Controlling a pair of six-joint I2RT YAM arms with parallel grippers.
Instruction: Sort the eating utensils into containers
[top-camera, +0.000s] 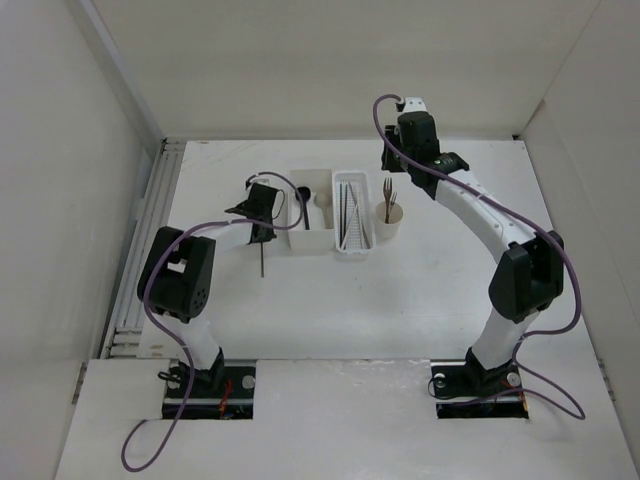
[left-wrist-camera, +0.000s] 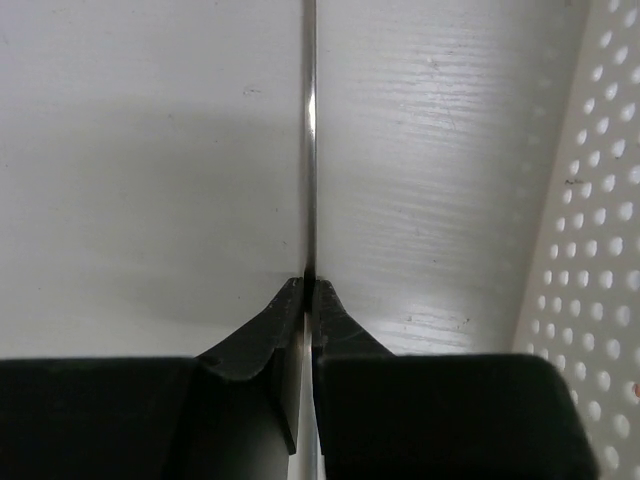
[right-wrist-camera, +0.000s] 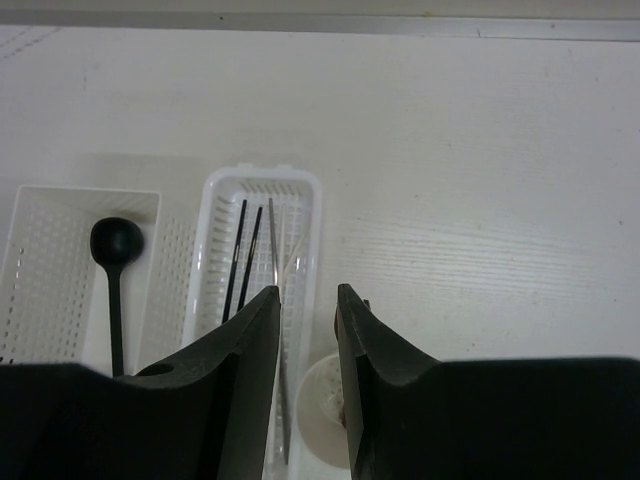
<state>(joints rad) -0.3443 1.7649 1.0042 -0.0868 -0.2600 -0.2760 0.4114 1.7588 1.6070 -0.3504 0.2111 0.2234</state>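
Pinching a thin chopstick (left-wrist-camera: 310, 150) lengthwise, probably for the perforated tray (top-camera: 352, 252), the left gripper (left-wrist-camera: 308, 285) hangs toward the left edge while the right gripper (right-wrist-camera: 308, 300) hovers spread, empty.

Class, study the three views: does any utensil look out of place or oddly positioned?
Yes. One thin chopstick is outside every container: the left gripper pinches it over the table beside the square box. Nothing looks spilled or damaged.

fingers (right-wrist-camera: 245, 370) apart | chopsticks (right-wrist-camera: 240, 250) in tray (right-wrist-camera: 262, 176) | black spoon (right-wrist-camera: 116, 243) in box (right-wrist-camera: 40, 195)
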